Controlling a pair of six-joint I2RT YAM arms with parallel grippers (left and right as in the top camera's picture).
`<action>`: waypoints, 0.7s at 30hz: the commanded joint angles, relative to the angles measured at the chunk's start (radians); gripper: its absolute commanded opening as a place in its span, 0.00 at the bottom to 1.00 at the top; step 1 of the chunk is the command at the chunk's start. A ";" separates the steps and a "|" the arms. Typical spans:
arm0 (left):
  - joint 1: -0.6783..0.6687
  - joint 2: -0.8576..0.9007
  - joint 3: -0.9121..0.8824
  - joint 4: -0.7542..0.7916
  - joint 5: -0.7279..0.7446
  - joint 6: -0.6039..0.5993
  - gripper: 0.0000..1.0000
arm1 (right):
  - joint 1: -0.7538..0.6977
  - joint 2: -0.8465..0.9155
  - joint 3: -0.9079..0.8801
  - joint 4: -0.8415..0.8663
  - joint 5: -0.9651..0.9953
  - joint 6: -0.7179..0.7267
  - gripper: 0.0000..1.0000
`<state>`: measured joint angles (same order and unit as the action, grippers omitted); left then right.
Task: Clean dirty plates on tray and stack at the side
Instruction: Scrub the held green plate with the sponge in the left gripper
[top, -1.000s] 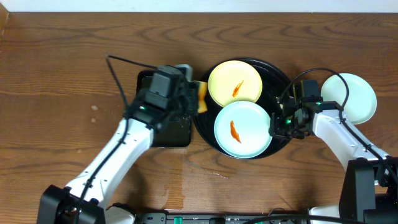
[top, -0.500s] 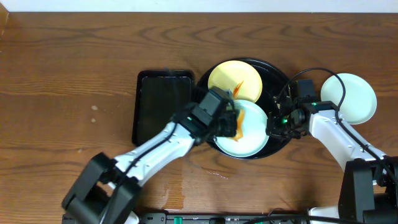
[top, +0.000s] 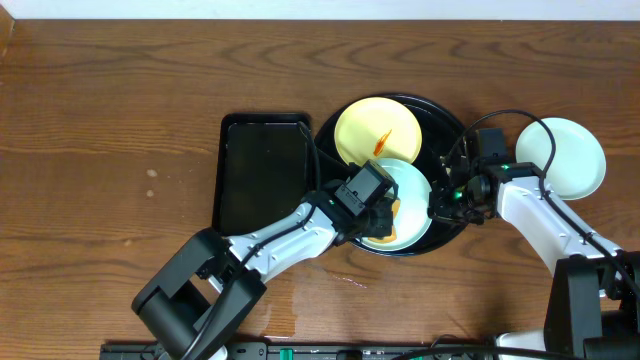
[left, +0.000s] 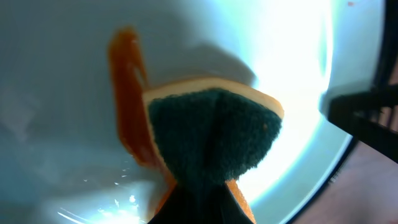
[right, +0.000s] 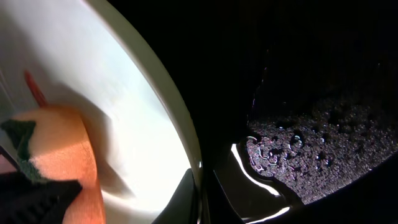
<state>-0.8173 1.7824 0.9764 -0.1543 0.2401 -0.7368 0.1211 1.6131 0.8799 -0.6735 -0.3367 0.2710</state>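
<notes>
On the round black tray (top: 452, 124) lie a pale yellow plate (top: 375, 128) with an orange sauce streak and, in front of it, a mint-blue plate (top: 415, 200). My left gripper (top: 378, 212) is shut on an orange sponge with a dark green pad (left: 214, 134). The orange side presses on the mint-blue plate (left: 62, 62) right beside its sauce smear (left: 127, 93). At that plate's right edge my right gripper (top: 438, 205) is shut on the rim (right: 180, 124), one finger inside and one outside. A clean mint-blue plate (top: 570, 155) rests on the table to the right of the tray.
A rectangular black tray (top: 265, 170) lies just left of the round tray. The left arm crosses its lower right corner. The round tray's wet floor (right: 323, 143) shows beside the held rim. Bare wooden table spreads to the left and behind.
My left gripper carried the sponge from the rectangular tray across to the front mint-blue plate and now rubs on its sauce. The right gripper has held the rim unmoved.
</notes>
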 joint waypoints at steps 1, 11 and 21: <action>0.002 0.020 0.000 0.003 -0.136 -0.008 0.08 | 0.011 -0.003 -0.006 -0.003 -0.003 0.013 0.01; 0.058 0.020 0.002 0.004 -0.230 0.002 0.07 | 0.011 -0.003 -0.006 -0.011 -0.003 0.008 0.01; 0.073 -0.101 0.022 0.014 -0.190 0.076 0.07 | 0.011 -0.003 -0.006 -0.011 0.000 0.008 0.01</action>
<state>-0.7479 1.7466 0.9768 -0.1490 0.0566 -0.7078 0.1211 1.6131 0.8799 -0.6807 -0.3382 0.2756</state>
